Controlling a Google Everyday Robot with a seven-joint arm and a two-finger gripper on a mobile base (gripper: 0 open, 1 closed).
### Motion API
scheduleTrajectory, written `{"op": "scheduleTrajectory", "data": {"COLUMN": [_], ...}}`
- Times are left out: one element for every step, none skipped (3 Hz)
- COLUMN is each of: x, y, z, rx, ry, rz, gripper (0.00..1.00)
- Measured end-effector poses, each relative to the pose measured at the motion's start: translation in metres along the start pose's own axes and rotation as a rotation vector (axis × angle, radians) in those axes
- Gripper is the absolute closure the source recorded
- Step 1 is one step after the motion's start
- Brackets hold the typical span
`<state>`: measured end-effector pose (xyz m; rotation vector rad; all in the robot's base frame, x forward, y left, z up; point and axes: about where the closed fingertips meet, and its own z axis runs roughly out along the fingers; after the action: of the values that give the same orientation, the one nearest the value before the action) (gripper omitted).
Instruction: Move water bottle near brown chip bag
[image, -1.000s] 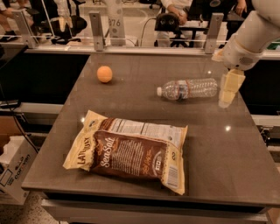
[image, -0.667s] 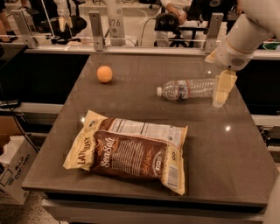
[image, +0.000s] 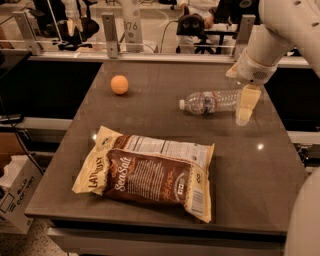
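The gripper has slid left over the last second and now sits at the base end of the water bottle, which has not shifted. The bottle lies on its side in the far right part of the tabletop, white cap pointing left and its base at, or partly behind, the gripper's cream tip. The jaws are spread wide, but I cannot tell from this angle whether they touch the plastic yet.

The bottle looks light, with thin ribbed walls that would give under a hard squeeze. Being round and smooth, it will likely roll or slip if nudged from one side. The safest hold seems to be across the body near the label band, where the ribs offer some bite, rather than at the narrow cap.

The brown chip bag lies flat toward the near edge, well apart from the bottle, with bare surface between them. An orange ball rests at the far left, away from both. The carry has not begun.
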<state>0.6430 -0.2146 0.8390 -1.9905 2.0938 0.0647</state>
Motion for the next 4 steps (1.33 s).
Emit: {"op": "scheduleTrajectory", "data": {"x": [-0.001,-0.002,-0.005,-0.01], "y": [0.0,0.0,0.002,0.006], "z": [0.007,0.01,0.007,-0.003], "rx": [-0.02,-0.034,-0.041,-0.032], "ry": [0.019,0.036,0.038,0.037], "rz": [-0.001,-0.001,-0.006,-0.009], "gripper": [0.16,0.4,0.62,0.86]}}
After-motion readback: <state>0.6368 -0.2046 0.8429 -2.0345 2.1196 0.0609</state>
